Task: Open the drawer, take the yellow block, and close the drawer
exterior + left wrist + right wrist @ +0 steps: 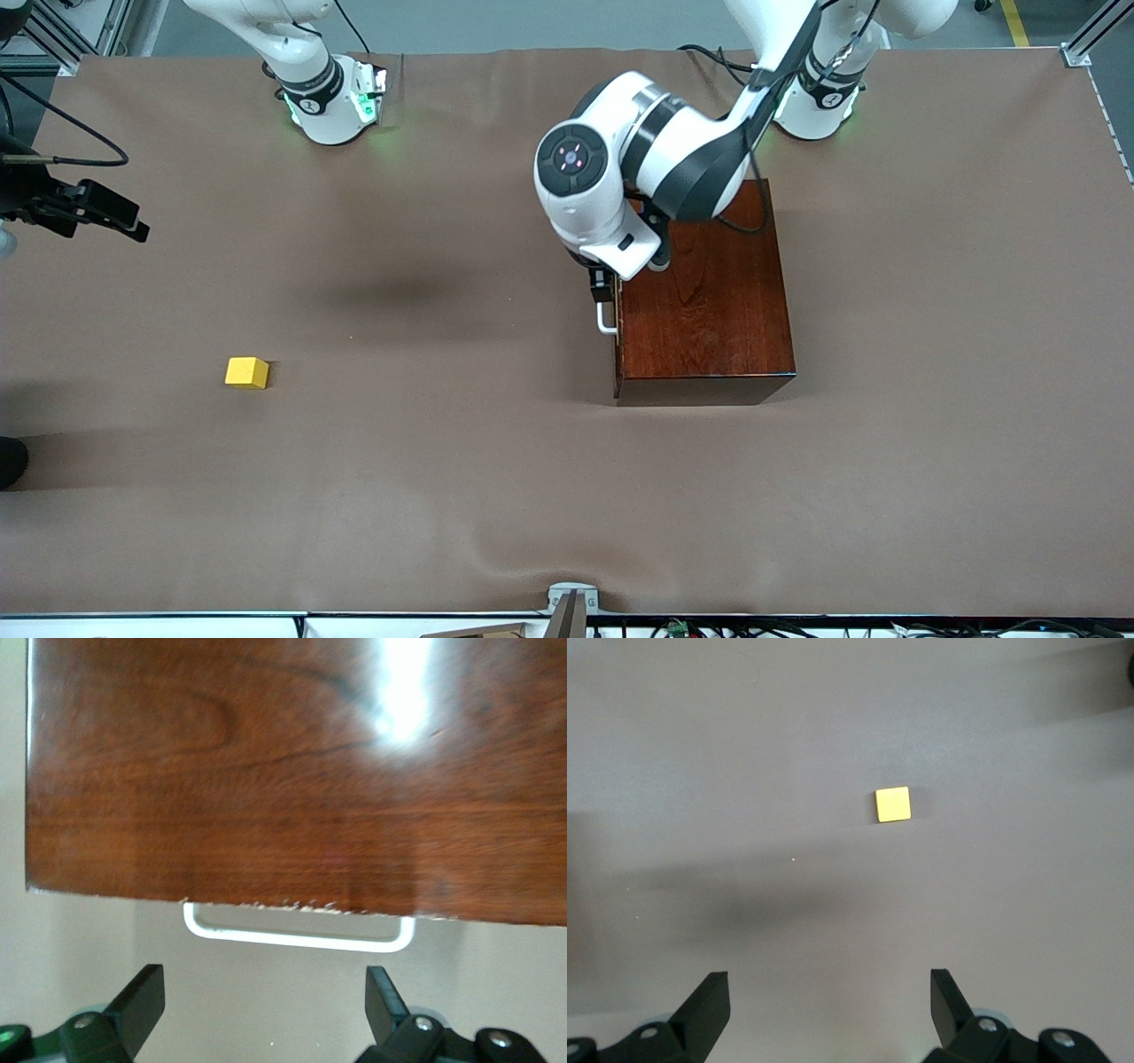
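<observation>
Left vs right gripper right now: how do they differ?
Left gripper hangs at the drawer's white handle, beside the box; right gripper hangs high over bare table, with the yellow block below it. Left is at its target; right waits away from the box. Both are open and empty.

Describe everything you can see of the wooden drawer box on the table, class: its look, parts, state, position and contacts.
The drawer box is a glossy, reddish-brown rectangular block with visible wood grain, standing flat on the brown table cover toward the left arm's end. Its drawer is shut; only the white U-shaped handle protrudes from the front, which faces the right arm's end. The left gripper hovers open just in front of the handle, not touching it. The arm overhangs part of the box's top.
</observation>
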Available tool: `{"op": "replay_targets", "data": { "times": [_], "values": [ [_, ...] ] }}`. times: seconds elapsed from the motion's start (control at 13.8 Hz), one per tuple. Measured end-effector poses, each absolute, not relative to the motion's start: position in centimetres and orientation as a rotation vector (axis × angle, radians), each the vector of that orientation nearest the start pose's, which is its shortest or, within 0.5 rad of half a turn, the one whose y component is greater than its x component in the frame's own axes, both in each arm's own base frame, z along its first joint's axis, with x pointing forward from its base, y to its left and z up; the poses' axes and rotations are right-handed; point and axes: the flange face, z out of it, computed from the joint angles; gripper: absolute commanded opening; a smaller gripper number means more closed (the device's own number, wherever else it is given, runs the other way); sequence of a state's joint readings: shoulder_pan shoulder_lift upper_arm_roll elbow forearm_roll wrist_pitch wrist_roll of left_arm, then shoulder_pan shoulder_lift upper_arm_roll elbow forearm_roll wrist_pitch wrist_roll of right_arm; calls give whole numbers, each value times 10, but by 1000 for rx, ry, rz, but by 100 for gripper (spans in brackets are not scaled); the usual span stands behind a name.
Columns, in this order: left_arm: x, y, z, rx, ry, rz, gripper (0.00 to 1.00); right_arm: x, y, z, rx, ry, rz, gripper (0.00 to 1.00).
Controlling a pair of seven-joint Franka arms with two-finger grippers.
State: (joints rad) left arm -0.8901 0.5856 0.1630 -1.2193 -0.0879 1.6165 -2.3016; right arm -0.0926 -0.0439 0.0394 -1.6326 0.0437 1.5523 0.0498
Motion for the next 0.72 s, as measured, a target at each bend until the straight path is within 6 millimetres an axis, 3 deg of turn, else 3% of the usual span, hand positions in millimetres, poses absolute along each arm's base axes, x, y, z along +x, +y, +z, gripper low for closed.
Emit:
{"op": "replay_targets", "data": {
  "times": [0.14, 0.29, 0.51, 0.72],
  "values": [
    [512, -477, 440, -2177, -2028, -70, 100, 538, -23, 618, -3095, 160, 53, 100],
    [536, -447, 455, -2219, -2007, -96, 100, 538, -24, 618, -3101, 160, 52, 100],
    [584, -371, 485, -2263, -2014, -79, 100, 538, -24, 618, -3104, 160, 52, 100],
    [617, -296, 505, -2303, -1999, -62, 100, 538, -24, 618, -3104, 159, 51, 100]
  ]
}}
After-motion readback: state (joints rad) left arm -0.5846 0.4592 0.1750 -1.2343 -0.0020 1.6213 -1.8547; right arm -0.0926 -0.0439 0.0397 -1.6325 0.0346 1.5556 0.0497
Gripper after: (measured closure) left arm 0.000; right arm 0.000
